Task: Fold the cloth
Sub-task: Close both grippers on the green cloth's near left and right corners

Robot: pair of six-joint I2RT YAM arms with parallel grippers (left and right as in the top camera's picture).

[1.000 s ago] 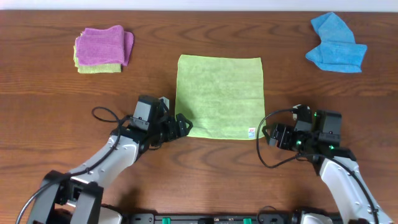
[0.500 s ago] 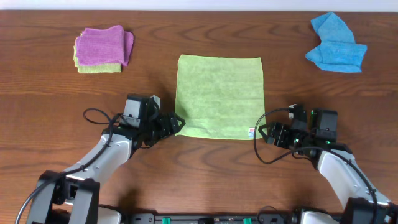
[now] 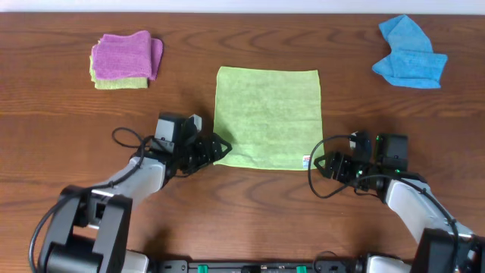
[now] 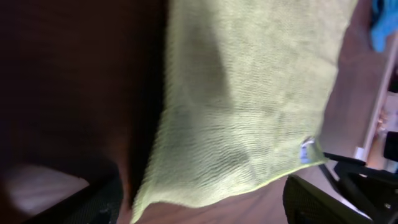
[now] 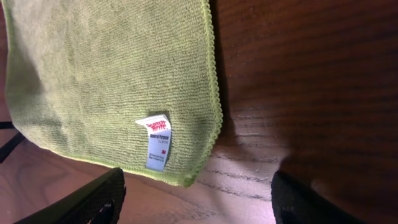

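Left claw (image 3: 214, 149): wide open, empty, at the near-left corner of the lime-green square microfiber cloth (image 3: 267, 117).
Right claw (image 3: 319, 161): partly open, empty, at its near-right corner, by the white tag (image 5: 158, 142).
Lie: flat, mid-tabletop, extending away from both claws.
Room: bare wooden tabletop (image 3: 265, 38) beyond its far edge; folded purple cloth (image 3: 125, 54) and crumpled blue cloth (image 3: 409, 53) well apart, towards the far corners.

The only readable print stands on the small white tag (image 5: 157, 143) sewn at the near right corner of the lime-green cloth (image 5: 93, 74). In the right wrist view its top line is a red brand mark that looks like "Scotch-Brite", with a red "3M" lower down. The fine dark lines between and below them are too small to read, and in the other two views the tag is only a pale speck.
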